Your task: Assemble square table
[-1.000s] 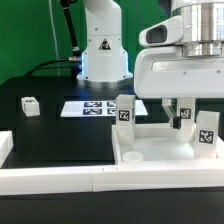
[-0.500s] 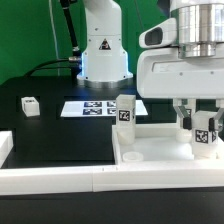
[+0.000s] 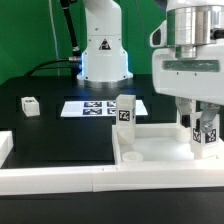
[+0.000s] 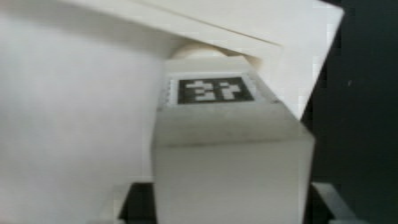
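Note:
The square table's panel (image 3: 160,150) lies flat at the exterior view's right. Three white tagged legs stand on it: one at its back left corner (image 3: 125,111), one at its back right, one at its front right. My gripper (image 3: 204,128) has come down over the front right leg, one finger on each side, jaws closed on it. In the wrist view this leg (image 4: 222,140), with its tag, fills the space between my dark fingertips (image 4: 135,205), with very little gap. A small white tagged part (image 3: 29,106) lies on the black table at the left.
The marker board (image 3: 92,107) lies behind the panel near the robot base (image 3: 103,55). Long white border bars (image 3: 60,180) run along the front edge, and another sits at the far left (image 3: 4,147).
My gripper has turned and closed on the front right leg, which has turned too. The other legs and the panel have not moved.

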Available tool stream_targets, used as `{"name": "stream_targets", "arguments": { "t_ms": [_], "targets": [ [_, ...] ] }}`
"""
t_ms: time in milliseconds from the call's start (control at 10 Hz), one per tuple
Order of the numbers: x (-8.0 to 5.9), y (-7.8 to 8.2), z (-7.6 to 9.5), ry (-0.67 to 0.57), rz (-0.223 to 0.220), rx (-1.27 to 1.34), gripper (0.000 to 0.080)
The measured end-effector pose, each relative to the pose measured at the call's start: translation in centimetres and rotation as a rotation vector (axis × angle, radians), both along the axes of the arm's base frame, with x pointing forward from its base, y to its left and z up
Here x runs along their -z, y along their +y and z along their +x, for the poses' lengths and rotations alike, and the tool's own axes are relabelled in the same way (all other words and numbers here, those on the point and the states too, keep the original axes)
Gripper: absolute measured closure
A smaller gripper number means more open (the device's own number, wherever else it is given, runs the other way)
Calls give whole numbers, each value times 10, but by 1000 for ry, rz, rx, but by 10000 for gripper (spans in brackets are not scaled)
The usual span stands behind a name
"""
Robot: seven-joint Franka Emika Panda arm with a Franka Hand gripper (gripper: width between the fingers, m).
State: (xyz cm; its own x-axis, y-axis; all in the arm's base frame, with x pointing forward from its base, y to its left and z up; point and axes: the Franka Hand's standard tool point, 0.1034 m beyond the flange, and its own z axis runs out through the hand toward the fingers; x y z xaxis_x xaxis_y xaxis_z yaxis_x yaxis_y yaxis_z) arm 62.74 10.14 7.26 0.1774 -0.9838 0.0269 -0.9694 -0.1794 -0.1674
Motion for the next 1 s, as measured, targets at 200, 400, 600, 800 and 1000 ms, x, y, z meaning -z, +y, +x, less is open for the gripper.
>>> {"name": "stream_targets", "arguments": {
  "t_ms": [200, 400, 600, 800, 1000],
  "targets": [
    [1, 5, -5, -10, 103, 366, 509],
    [1, 6, -8, -41, 134, 489, 505],
    [1, 7, -9, -33, 163, 597, 505],
    [2, 7, -10, -32, 144, 518, 276],
    [0, 14, -12, 12, 90, 240, 190]
  ]
}}
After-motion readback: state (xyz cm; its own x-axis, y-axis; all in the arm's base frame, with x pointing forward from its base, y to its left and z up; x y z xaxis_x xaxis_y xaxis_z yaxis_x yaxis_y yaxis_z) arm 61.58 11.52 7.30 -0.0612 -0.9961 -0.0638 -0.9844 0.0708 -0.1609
